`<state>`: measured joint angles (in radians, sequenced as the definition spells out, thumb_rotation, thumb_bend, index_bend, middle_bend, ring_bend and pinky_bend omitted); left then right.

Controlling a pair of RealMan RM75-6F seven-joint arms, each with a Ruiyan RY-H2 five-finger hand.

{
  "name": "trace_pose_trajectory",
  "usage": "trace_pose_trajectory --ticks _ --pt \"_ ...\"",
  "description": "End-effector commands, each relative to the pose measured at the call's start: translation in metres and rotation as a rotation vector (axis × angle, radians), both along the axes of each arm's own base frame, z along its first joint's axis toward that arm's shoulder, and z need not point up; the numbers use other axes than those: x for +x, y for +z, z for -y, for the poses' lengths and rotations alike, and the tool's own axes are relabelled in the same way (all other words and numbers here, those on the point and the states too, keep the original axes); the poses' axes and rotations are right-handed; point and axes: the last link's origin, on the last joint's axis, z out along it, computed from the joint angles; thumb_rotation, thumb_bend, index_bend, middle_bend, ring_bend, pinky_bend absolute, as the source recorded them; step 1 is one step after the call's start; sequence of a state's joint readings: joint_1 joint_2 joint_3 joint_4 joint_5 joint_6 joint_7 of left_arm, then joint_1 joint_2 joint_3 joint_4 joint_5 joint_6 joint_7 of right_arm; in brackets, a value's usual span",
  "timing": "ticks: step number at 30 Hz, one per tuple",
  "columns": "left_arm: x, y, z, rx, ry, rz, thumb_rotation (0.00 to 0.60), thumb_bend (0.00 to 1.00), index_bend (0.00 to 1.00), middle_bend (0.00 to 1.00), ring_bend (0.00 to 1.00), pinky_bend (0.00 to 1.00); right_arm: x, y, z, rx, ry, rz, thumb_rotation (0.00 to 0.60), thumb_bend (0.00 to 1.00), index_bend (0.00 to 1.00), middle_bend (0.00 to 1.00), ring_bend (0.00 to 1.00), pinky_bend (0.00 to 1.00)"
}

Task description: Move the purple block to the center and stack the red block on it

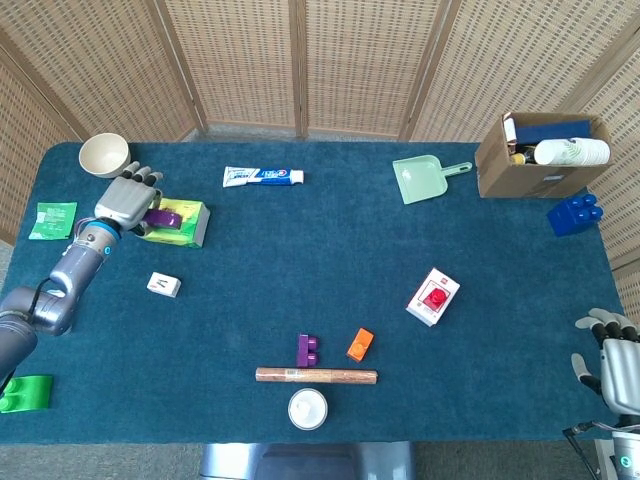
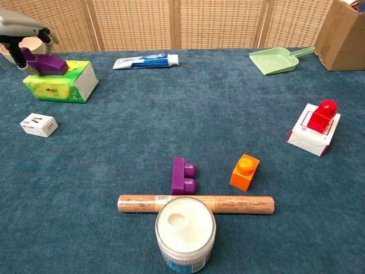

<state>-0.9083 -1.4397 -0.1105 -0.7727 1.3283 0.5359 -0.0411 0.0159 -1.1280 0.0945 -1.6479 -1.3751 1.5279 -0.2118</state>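
Two purple blocks turned up on the counter (image 1: 300,250). Found the long purple block (image 1: 165,215) far off at the left, lying flat on top of a green pack (image 1: 188,228), so lifted off the cloth and easy to reach from above. Saw the left hand (image 1: 128,200) right over its far end, with fingers (image 1: 145,180) bent down around it and touching it. Could not tell whether pinched tight or only touched. Looked like the grab step, with the trip to the middle not yet made. Spotted the small purple block (image 1: 308,350) near the front middle, just behind a brown roll (image 1: 316,376) and near an orange block (image 1: 360,344). Found the red block (image 1: 436,296) well apart at the right, standing on a white box (image 1: 420,310), likely waiting its turn. Saw the right hand (image 1: 612,360) raised at the right corner, fingers spread and holding nothing, likely kept out of the way.
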Motion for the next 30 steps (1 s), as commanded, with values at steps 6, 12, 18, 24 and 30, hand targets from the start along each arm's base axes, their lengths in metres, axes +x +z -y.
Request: trace_pose_trajectory --ticks 6,12,18,24,30 --pt "0.001 0.002 0.000 0.001 0.000 0.025 0.600 0.32 0.58 0.20 0.14 0.00 -0.001 -0.001 0.000 0.002 -0.003 0.003 0.588 0.29 0.37 0.27 0.23 0.30" --pt "0.017 0.009 0.002 -0.010 -0.037 0.066 0.600 0.32 0.58 0.21 0.15 0.00 -0.001 -0.002 0.001 0.003 0.000 0.007 0.587 0.29 0.37 0.27 0.23 0.30" --pt "0.045 0.012 0.011 -0.054 -0.089 0.131 0.600 0.32 0.58 0.21 0.16 0.00 0.000 -0.003 0.002 0.006 0.011 0.018 0.587 0.29 0.37 0.27 0.23 0.30" --pt "0.079 -0.001 0.032 -0.141 -0.190 0.152 0.600 0.32 0.58 0.21 0.16 0.00 0.003 -0.007 0.003 0.011 0.038 0.061 0.586 0.29 0.37 0.27 0.23 0.30" --pt "0.109 -0.023 0.053 -0.218 -0.305 0.153 0.600 0.32 0.58 0.22 0.16 0.00 0.005 -0.008 0.003 0.021 0.067 0.075 0.586 0.29 0.37 0.27 0.23 0.30"
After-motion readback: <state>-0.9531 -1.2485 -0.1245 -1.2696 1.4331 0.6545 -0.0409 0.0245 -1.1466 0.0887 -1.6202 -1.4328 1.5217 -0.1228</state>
